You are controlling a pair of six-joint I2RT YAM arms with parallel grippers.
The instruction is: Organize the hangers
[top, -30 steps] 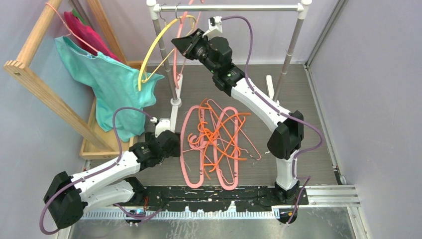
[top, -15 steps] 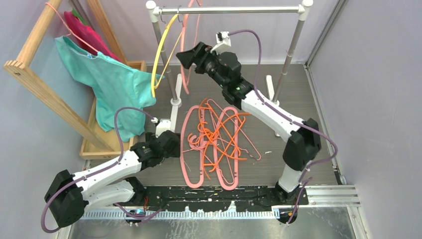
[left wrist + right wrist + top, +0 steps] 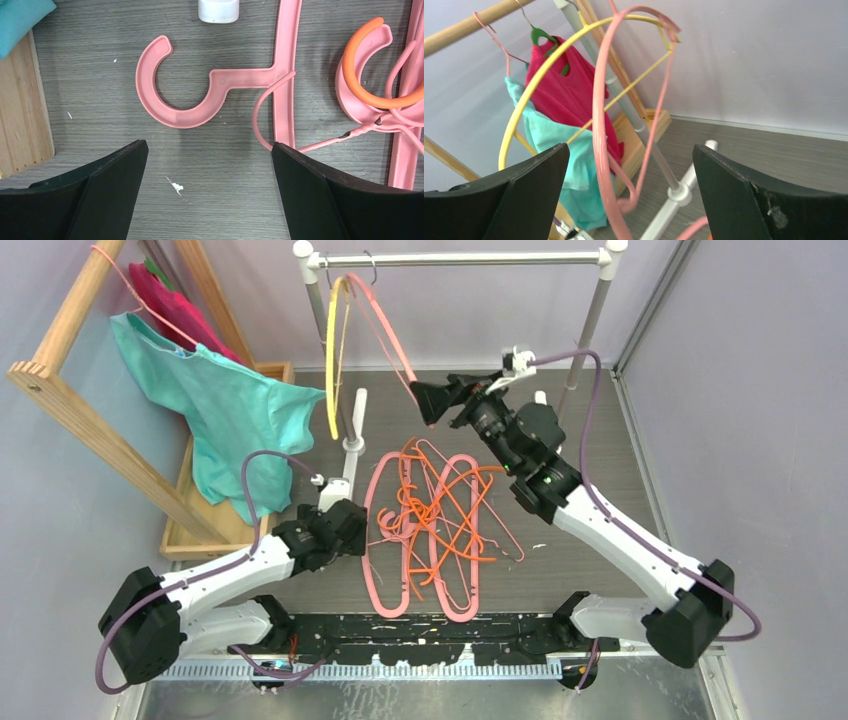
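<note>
Both jaws are open, empty. A yellow hanger [image 3: 330, 370] and a pink hanger [image 3: 596, 130] hang before my right jaws; the pile [image 3: 440, 520] by my left jaws is not hung yet.

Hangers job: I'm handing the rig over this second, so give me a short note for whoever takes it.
Left gripper: open, empty, low over the flat pink hook of a hanger lying on the grey floor.
Right gripper: open, empty, raised near the metal rail.
Done: one yellow plastic hanger and one thin pink plastic hanger hang on the rail.
Left: the tangled pile of pink and orange hangers on the floor.
</note>
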